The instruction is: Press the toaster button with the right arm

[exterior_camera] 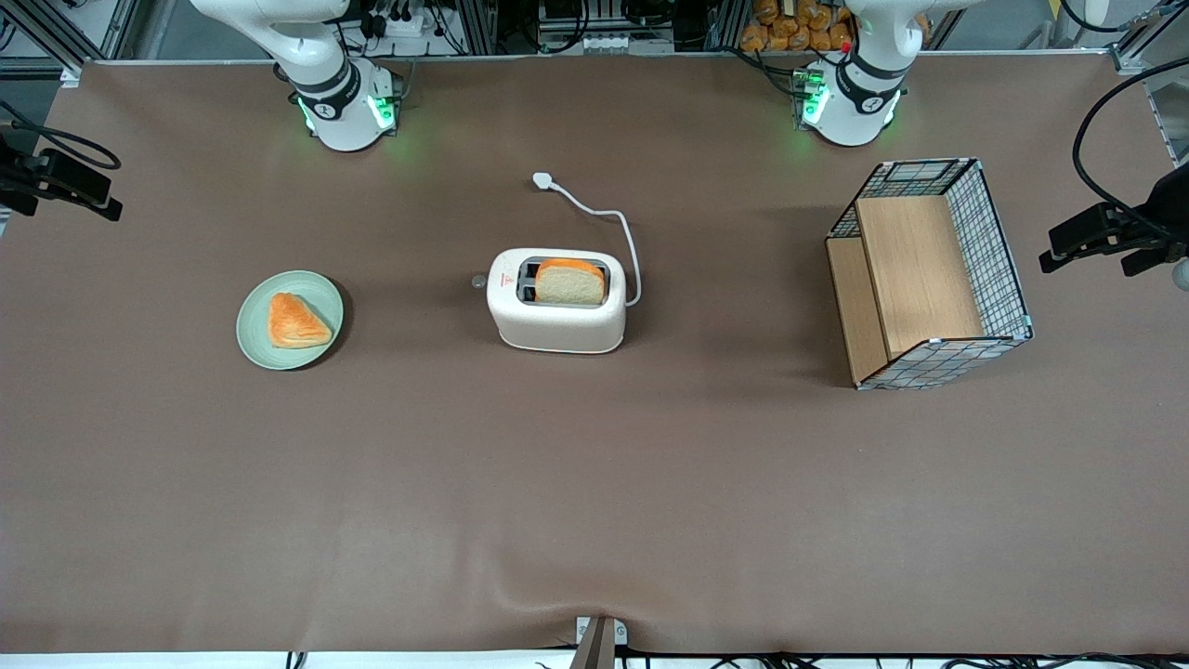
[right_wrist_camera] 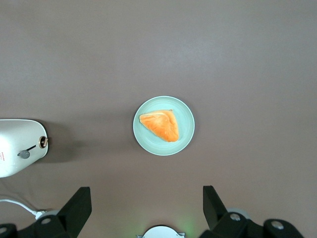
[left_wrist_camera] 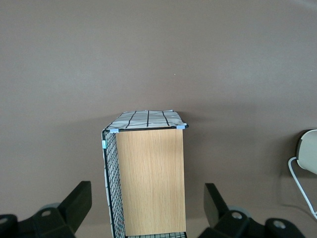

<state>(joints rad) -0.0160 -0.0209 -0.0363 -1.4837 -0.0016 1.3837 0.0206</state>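
The cream-white toaster (exterior_camera: 557, 325) stands mid-table with a bread slice (exterior_camera: 568, 282) in one slot. Its small pale-grey button (exterior_camera: 478, 281) sticks out of the end facing the working arm's end of the table. In the right wrist view the toaster's end (right_wrist_camera: 15, 136) shows with the grey button (right_wrist_camera: 24, 154) and a small ringed dial (right_wrist_camera: 43, 142). My right gripper (right_wrist_camera: 147, 210) is open and empty, high above the table on the plate's side, well apart from the toaster. The gripper itself shows at the left edge of the front view.
A pale green plate (exterior_camera: 251, 339) holding an orange pastry (exterior_camera: 297, 321) lies beside the toaster toward the working arm's end; it also shows in the right wrist view (right_wrist_camera: 185, 109). The white cord and plug (exterior_camera: 543, 180) trail from the toaster. A wire-and-wood rack (exterior_camera: 929, 274) stands toward the parked arm's end.
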